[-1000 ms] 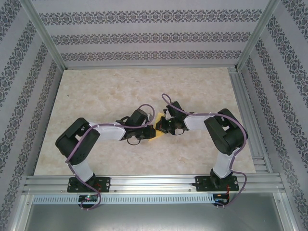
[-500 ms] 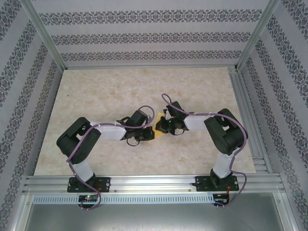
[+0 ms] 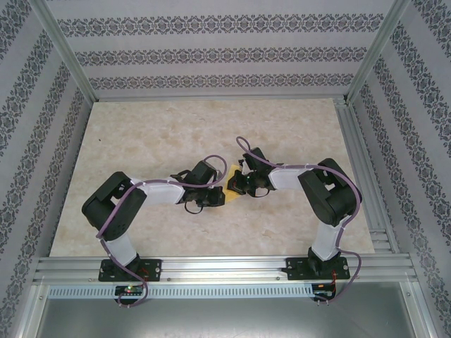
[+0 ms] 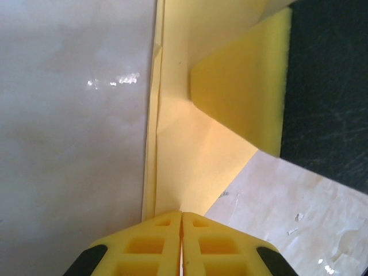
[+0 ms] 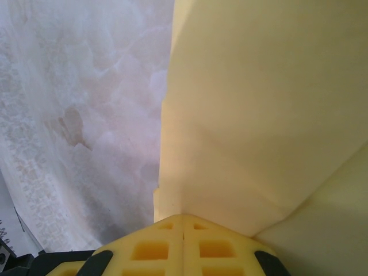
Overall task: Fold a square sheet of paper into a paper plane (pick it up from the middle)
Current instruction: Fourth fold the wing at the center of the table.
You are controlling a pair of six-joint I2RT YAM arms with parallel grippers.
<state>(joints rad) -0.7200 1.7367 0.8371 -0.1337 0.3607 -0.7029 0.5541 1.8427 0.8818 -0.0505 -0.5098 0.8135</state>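
The square sheet of paper (image 3: 232, 171) is yellow, folded and creased, and lies at mid-table between the two grippers, mostly covered by them from above. My left gripper (image 3: 221, 193) comes in from the left. In the left wrist view it (image 4: 181, 214) is shut on the paper (image 4: 178, 155) where a crease runs into the fingertips. My right gripper (image 3: 233, 184) comes in from the right. In the right wrist view it (image 5: 183, 217) is shut on the paper's (image 5: 264, 109) edge. The right gripper's yellow finger (image 4: 247, 86) presses on the sheet.
The marble-patterned table (image 3: 141, 127) stretches out behind and to both sides of the arms. Aluminium rails (image 3: 366, 183) frame its right and near edges, and patterned walls (image 3: 211, 53) close it in.
Almost nothing differs: the left wrist has shifted very slightly, and the right gripper keeps its hold on the paper at the same spot.
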